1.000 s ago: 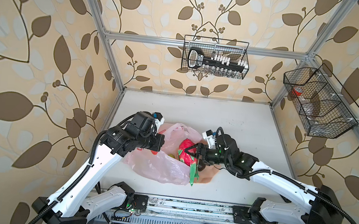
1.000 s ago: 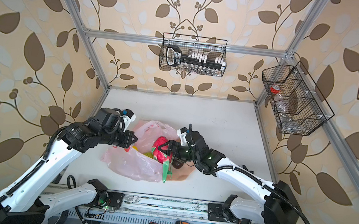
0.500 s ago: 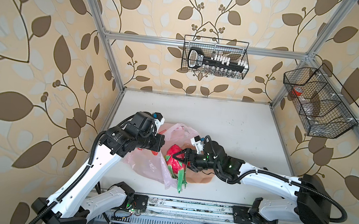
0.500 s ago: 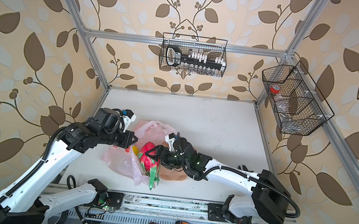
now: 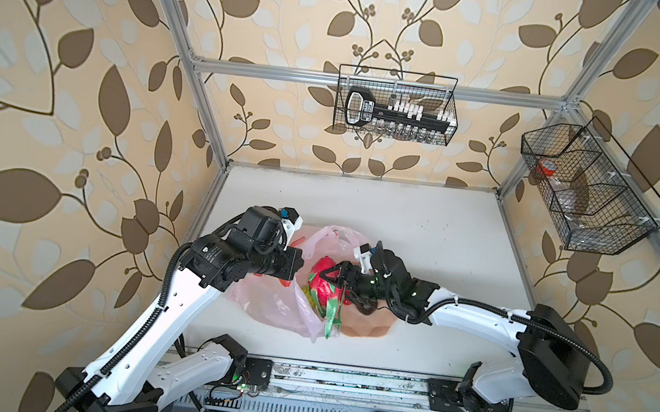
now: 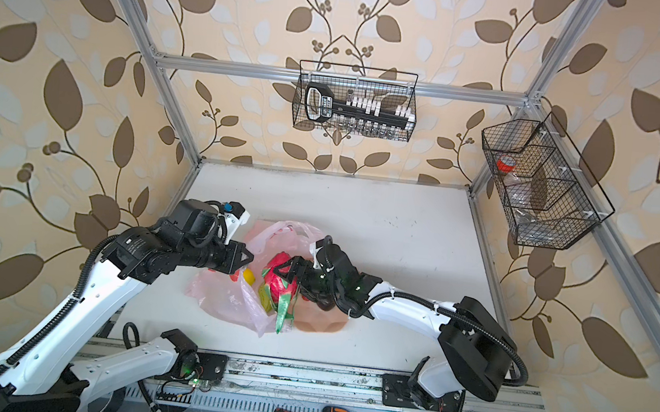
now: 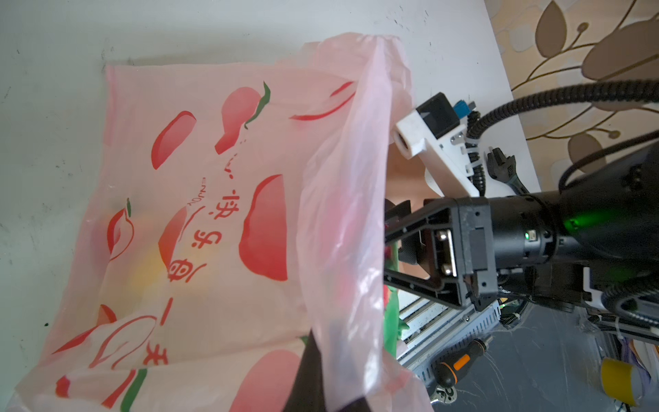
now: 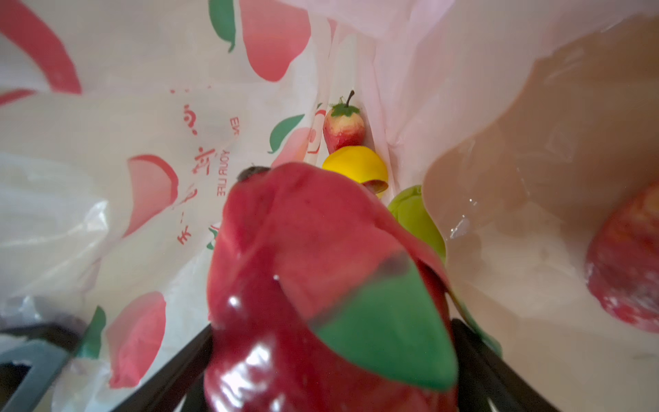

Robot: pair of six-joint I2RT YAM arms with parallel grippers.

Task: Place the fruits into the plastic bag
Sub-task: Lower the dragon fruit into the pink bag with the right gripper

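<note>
Right arm (image 5: pixel 471 314) farther into plastic bag (image 5: pixel 267 305), jaws clamped on dragon fruit (image 5: pixel 322 283); left jaws pinching bag

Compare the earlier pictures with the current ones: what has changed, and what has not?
The right gripper, clamped on the dragon fruit, carried it leftward into the mouth of the plastic bag, bunching the bag's near edge leftward. Nothing was released. The left gripper stayed shut on the bag's rim, holding it up; the plate did not move.
</note>
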